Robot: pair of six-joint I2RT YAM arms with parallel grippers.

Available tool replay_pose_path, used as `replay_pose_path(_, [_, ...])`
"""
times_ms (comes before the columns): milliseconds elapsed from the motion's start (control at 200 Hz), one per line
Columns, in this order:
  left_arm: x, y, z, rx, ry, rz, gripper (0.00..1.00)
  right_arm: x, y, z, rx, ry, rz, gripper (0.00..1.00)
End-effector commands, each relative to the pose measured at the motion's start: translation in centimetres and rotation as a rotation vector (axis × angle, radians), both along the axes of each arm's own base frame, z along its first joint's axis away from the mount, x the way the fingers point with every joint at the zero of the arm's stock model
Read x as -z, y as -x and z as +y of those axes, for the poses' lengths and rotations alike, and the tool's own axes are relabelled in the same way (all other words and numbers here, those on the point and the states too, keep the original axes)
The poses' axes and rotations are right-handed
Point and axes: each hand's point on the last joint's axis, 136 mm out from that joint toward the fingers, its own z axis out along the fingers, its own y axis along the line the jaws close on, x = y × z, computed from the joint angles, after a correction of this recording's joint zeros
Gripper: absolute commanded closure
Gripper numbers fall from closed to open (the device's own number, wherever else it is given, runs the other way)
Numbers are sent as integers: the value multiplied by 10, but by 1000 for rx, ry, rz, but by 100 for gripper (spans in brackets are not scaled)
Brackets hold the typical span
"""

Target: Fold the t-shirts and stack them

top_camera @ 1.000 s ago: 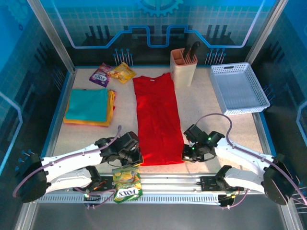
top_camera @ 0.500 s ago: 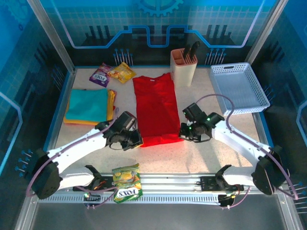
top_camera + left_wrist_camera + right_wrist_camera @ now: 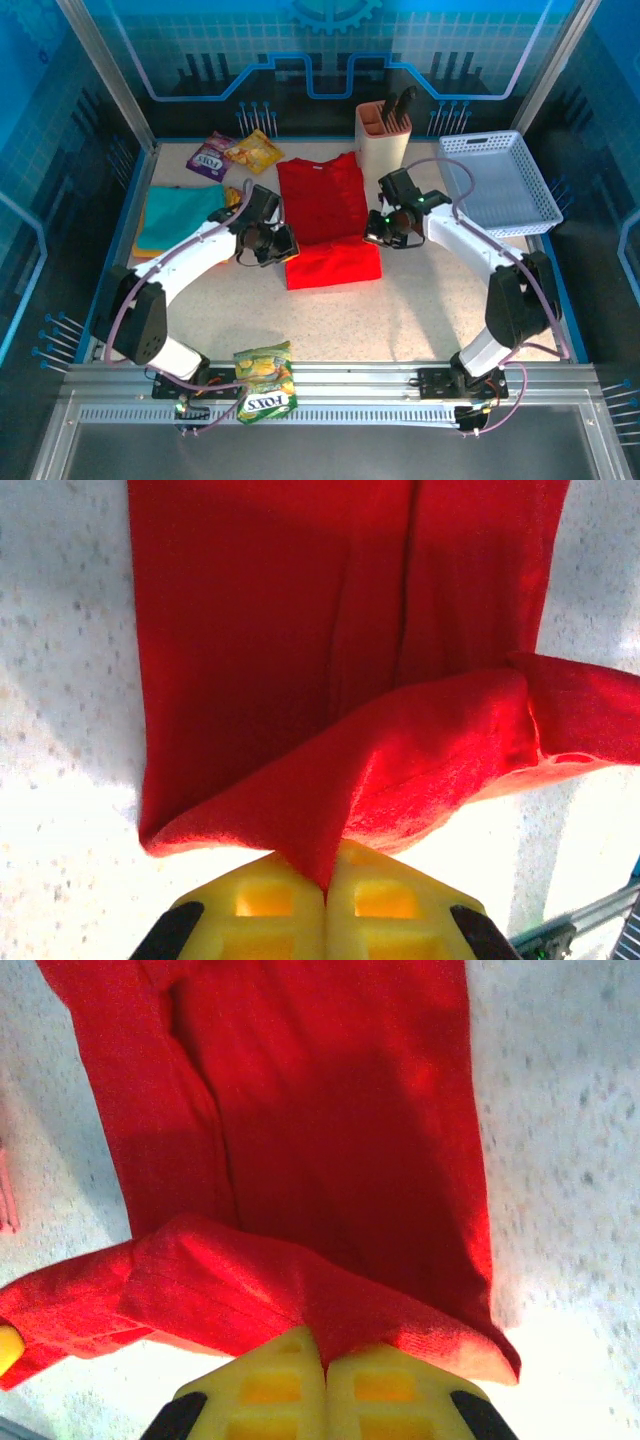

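- Where the table reaches its far right corner, a white basket sits with its lattice floor in plain sight.
- Left of it, a beige block stands upright at the far edge, with a dark handle sticking out of its top.
- The red shirt lies mid-table, collar toward the far edge and just beside the block.
- Its near part is doubled. The hem layer is raised over the flat cloth, and a rounded fold forms the near end.
- The cloth is plain bright red. The flat layer is smooth apart from one long lengthwise crease, and the lifted layer sags between the grippers.
- The left gripper is pinched tight on the left hem corner. In the left wrist view its yellow fingers meet with a point of red cloth caught between them.
- The right gripper is clamped likewise on the right hem corner, with its fingers together under the raised edge.
- At the left, a folded teal shirt rests on an orange shirt, whose edge shows along the right side.
- Two packets lie at the far edge beyond them.
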Motion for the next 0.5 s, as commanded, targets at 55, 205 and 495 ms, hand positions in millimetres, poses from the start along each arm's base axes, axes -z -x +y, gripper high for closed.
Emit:
replay_pose_path(55, [-4,-35,1,29,10,-54,100,-3,-41,9,-44,-41,-36,100])
replay_pose_path(205, [-2,-62,6,14,17,-78,100,5,-67,12,-50,-53,-22,100])
replay_pose_path(495, [9,-96,12,-10,53,-88,100,20,-92,13,-60,-73,4,100])
